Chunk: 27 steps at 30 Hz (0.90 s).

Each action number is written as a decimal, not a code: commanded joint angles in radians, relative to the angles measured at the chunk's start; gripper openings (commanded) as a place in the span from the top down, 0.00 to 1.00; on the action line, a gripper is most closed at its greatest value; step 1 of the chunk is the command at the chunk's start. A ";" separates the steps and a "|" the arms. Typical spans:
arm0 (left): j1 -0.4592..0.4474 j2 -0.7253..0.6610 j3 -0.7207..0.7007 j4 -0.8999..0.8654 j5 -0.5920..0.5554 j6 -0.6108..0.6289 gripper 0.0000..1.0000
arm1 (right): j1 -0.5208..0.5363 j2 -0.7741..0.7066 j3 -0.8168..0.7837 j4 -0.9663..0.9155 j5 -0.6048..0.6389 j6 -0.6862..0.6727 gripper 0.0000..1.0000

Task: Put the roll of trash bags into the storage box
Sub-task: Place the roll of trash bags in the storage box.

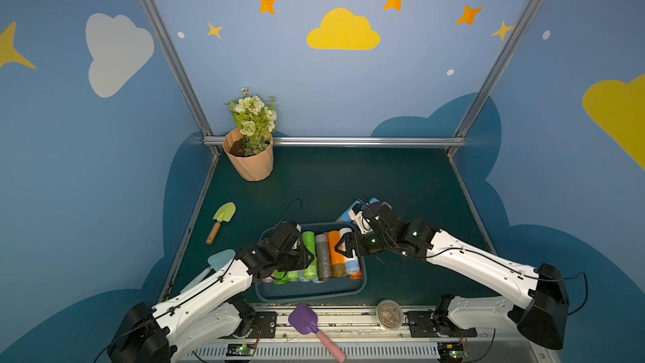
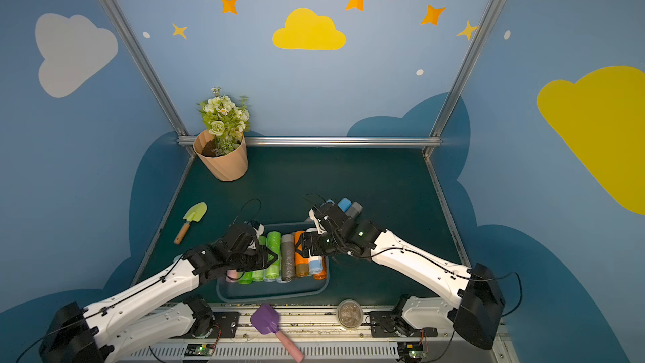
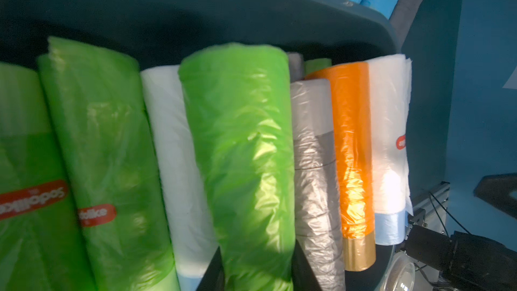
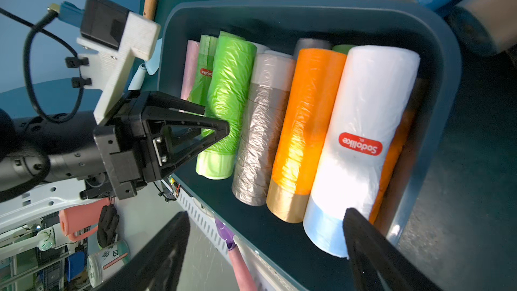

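Working scene, in both top views and both wrist views. The shallow dark blue-grey plastic storage box (image 1: pixel 310 296) (image 2: pixel 272 296) with rounded corners sits on the dark green bench (image 1: pixel 384 183) near its front edge, between my two arms. My left end effector (image 1: pixel 311 259) (image 4: pixel 226 132) is clamped on a bright, crinkled green roll of trash bags (image 3: pixel 240 149) (image 4: pixel 229 85). The left wrist view shows one dark finger on each side of its near end. This roll lies crosswise inside the box and overlaps the rolls on either side of it. Beside it, also inside the box, lie a grey film roll (image 4: pixel 260 135), an orange roll with a gold end (image 4: pixel 305 124), and a white roll of trash bags (image 4: pixel 369 113) (image 3: pixel 389 135) with a pale blue end and a red label. My right end effector (image 4: pixel 265 212) (image 1: pixel 335 249) hangs over the box's right end with its fingers spread wide apart, gripping nothing. One fingertip overlaps the white roll's pale blue end, and I cannot tell whether they touch. Two blue rolls (image 2: pixel 343 204) and a second grey roll (image 2: pixel 354 209) lie on the bench just beyond the box's far right corner. A peach ribbed flowerpot (image 1: pixel 249 162) with white flowers stands at the far left of the bench.
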 commanded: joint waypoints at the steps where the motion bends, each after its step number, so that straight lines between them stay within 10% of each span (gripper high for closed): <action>1: -0.009 0.006 0.002 0.019 -0.004 0.023 0.80 | 0.004 -0.006 -0.010 0.006 0.014 0.000 0.16; 27: -0.019 0.044 0.014 0.019 -0.042 0.022 0.66 | -0.019 0.003 -0.024 -0.007 0.003 -0.023 0.16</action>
